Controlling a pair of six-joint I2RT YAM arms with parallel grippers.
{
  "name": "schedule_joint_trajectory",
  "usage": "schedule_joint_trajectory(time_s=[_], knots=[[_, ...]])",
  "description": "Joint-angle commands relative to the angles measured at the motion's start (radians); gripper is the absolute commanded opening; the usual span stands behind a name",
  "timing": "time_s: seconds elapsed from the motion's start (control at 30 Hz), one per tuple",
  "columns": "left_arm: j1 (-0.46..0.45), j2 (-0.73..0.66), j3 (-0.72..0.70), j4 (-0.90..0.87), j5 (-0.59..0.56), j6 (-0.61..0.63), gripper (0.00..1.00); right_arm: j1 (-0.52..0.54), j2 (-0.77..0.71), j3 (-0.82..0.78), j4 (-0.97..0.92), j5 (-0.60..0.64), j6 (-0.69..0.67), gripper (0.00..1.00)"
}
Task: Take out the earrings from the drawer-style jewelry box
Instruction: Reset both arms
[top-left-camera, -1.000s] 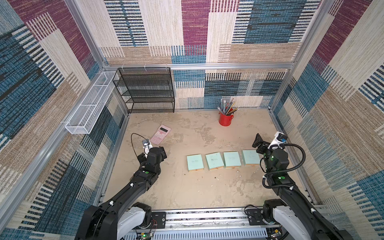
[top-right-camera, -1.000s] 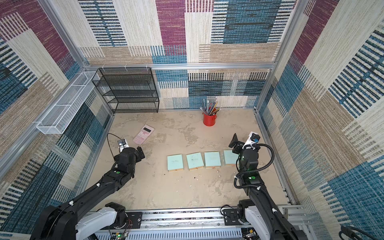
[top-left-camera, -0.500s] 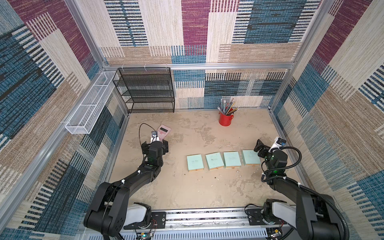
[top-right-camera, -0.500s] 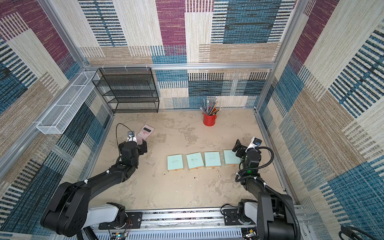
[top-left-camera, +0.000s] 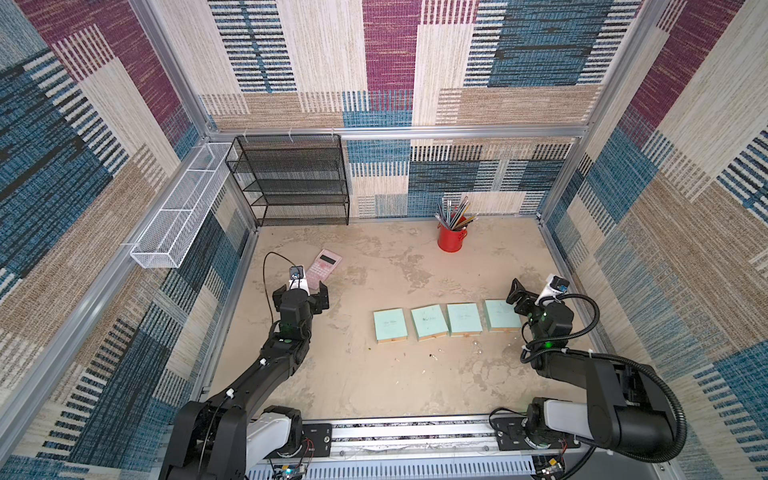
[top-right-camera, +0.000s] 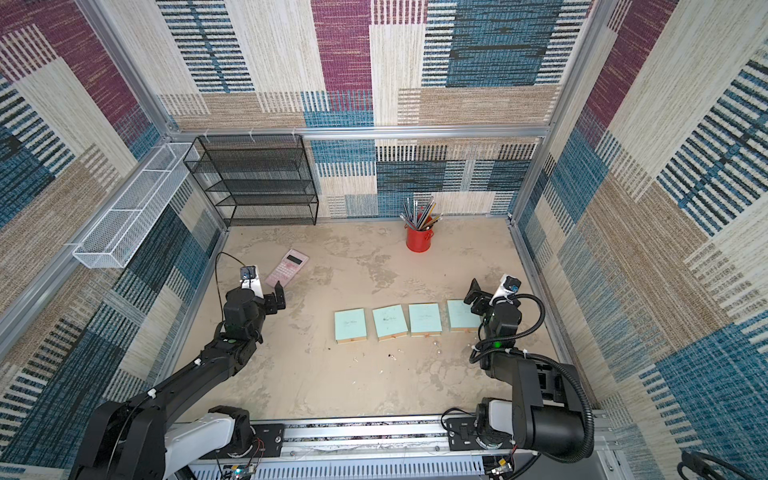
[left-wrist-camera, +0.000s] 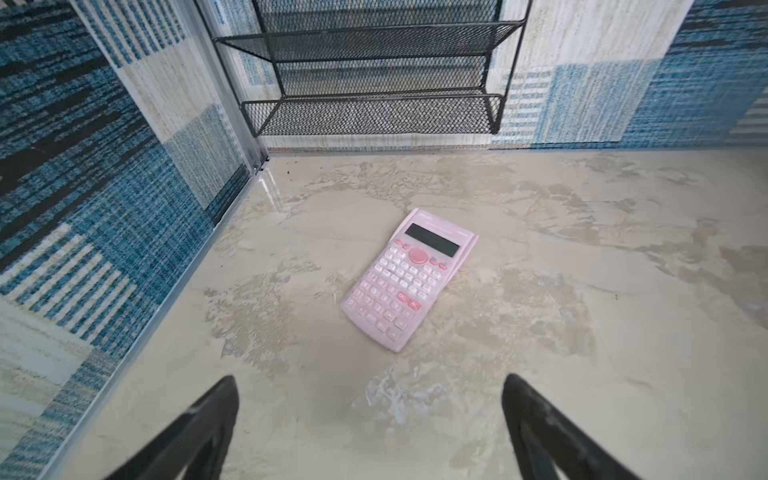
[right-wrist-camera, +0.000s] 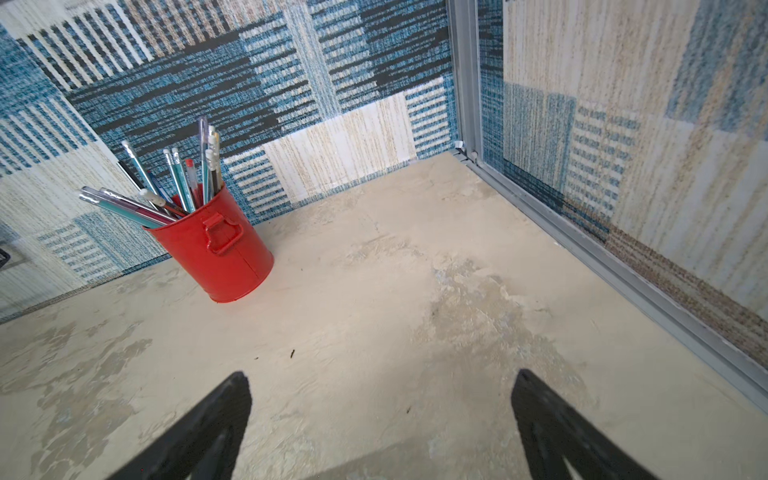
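Several mint-green jewelry boxes (top-left-camera: 429, 322) (top-right-camera: 389, 322) lie flat in a row at mid-table, each with a tan near edge. The earrings (top-left-camera: 435, 357) (top-right-camera: 401, 350) are tiny whitish specks scattered on the table just in front of the row. My left gripper (top-left-camera: 302, 291) (left-wrist-camera: 370, 399) hovers open and empty well left of the boxes, pointing at a pink calculator (left-wrist-camera: 409, 279). At the row's right end my right gripper (top-left-camera: 530, 293) (right-wrist-camera: 380, 390) is open and empty above bare table. Neither wrist view shows the boxes or the earrings.
The pink calculator (top-left-camera: 323, 264) lies at the back left. A red pencil cup (top-left-camera: 452, 238) (right-wrist-camera: 216, 245) stands at the back right. A black mesh shelf (top-left-camera: 291, 183) lines the back wall and a white wire basket (top-left-camera: 183, 208) hangs on the left wall.
My left gripper has moved away from me toward the calculator. The right gripper has shifted only slightly beside the rightmost box while its arm folded lower. Both jaws stayed open.
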Motion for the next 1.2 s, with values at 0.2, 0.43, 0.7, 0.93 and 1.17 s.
schedule_joint_trajectory(time_s=[0.2, 0.43, 0.7, 0.93, 1.17], knots=[[0.088, 0.112, -0.004, 0.122, 0.071, 0.033, 0.98, 0.001, 0.027, -0.007, 0.13, -0.037, -0.03, 0.99], [0.191, 0.351, -0.076, 0.482, 0.215, -0.002, 0.99, 0.001, 0.046, 0.005, 0.153, -0.046, -0.065, 0.99], [0.189, 0.359, -0.077, 0.458, 0.21, -0.007, 0.99, 0.001, 0.14, -0.004, 0.313, -0.139, -0.111, 0.99], [0.189, 0.389, -0.063, 0.488, 0.189, -0.006, 0.99, 0.005, 0.136, -0.044, 0.382, -0.178, -0.137, 0.99], [0.19, 0.396, -0.011, 0.394, 0.173, -0.015, 0.98, 0.036, 0.207, -0.042, 0.448, -0.257, -0.204, 0.99]])
